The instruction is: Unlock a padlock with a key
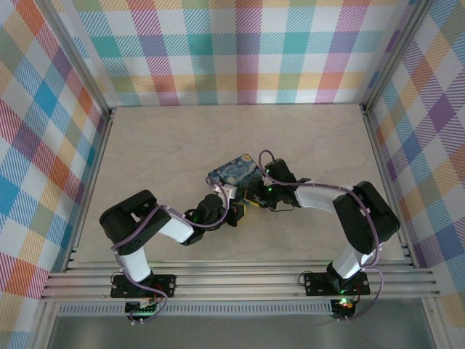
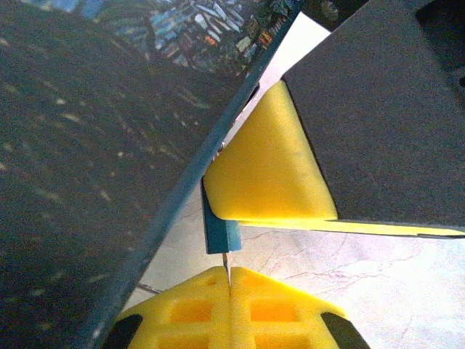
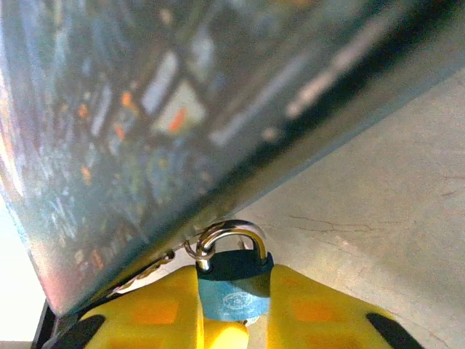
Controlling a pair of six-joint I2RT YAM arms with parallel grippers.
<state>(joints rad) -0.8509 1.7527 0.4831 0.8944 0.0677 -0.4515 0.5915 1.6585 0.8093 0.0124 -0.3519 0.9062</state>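
Note:
The padlock [image 3: 234,289] is a small blue one with a silver shackle [image 3: 231,234]. The shackle hooks through a ring on the edge of a box [image 1: 234,172] printed with a night-sky painting. My right gripper [image 3: 232,309] is shut on the padlock's body, one yellow finger on each side. My left gripper [image 2: 229,282] is shut on the key [image 2: 226,264], a thin metal blade that sticks out from between the fingertips. The blade's tip meets the underside of the padlock [image 2: 220,231]. In the top view both grippers meet at the box's near edge.
The box's dark side [image 2: 102,160] sits close on the left of the left wrist view. The right gripper's yellow finger [image 2: 269,171] is just above the padlock there. Pale marbled tabletop [image 1: 167,138] lies around, and plaid walls [image 1: 43,145] enclose the table.

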